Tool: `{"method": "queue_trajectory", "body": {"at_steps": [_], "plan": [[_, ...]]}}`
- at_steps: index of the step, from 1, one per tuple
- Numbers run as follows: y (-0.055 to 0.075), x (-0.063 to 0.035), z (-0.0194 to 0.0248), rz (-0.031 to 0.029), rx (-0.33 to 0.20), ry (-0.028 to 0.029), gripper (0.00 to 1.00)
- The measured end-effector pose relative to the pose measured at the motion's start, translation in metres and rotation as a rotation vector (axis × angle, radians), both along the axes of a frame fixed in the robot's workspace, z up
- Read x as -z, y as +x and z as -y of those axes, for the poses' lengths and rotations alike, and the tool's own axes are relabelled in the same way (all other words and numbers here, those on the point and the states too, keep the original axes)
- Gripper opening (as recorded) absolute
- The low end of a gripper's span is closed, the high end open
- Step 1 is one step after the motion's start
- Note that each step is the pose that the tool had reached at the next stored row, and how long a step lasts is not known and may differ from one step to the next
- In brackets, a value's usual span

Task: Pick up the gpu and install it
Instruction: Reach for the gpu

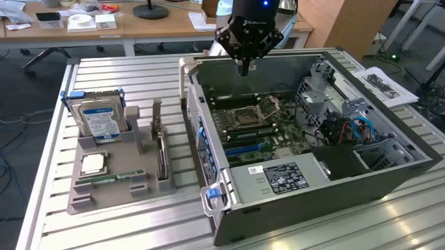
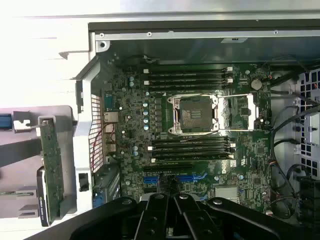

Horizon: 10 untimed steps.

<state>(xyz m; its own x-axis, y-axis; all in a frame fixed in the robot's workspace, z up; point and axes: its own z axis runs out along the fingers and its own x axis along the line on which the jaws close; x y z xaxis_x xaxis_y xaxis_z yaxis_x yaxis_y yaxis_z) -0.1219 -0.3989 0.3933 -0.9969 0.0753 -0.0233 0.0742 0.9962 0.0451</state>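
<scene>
The gpu [image 1: 161, 153] stands on edge in a slot of the grey holder [image 1: 118, 195], a thin dark card with its silver bracket rising at the far end. In the wrist view the gpu [image 2: 51, 167] shows edge-on beside the case wall. My gripper [image 1: 244, 69] hangs above the back of the open computer case [image 1: 313, 177], well away from the gpu toward the exterior view's right. Its fingers are shut with nothing between them. The gripper [image 2: 172, 201] looks down on the motherboard [image 2: 135, 125], just by the blue card slots [image 2: 192, 177].
The holder also carries a hard drive [image 1: 101, 117] with a blue-white label, a processor chip [image 1: 93, 163] and a green RAM stick [image 1: 111, 178]. The processor socket [image 2: 195, 114] lies open. Cables and drive cages [image 1: 347, 125] crowd the case's right side. Desks stand behind the slatted table [image 1: 125, 78].
</scene>
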Motion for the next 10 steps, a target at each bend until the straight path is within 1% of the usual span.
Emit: {"method": "queue_trajectory", "body": {"at_steps": [10], "plan": [[0.0000,0.0000,0.0000,0.0000,0.000,-0.0001,0.11]]}}
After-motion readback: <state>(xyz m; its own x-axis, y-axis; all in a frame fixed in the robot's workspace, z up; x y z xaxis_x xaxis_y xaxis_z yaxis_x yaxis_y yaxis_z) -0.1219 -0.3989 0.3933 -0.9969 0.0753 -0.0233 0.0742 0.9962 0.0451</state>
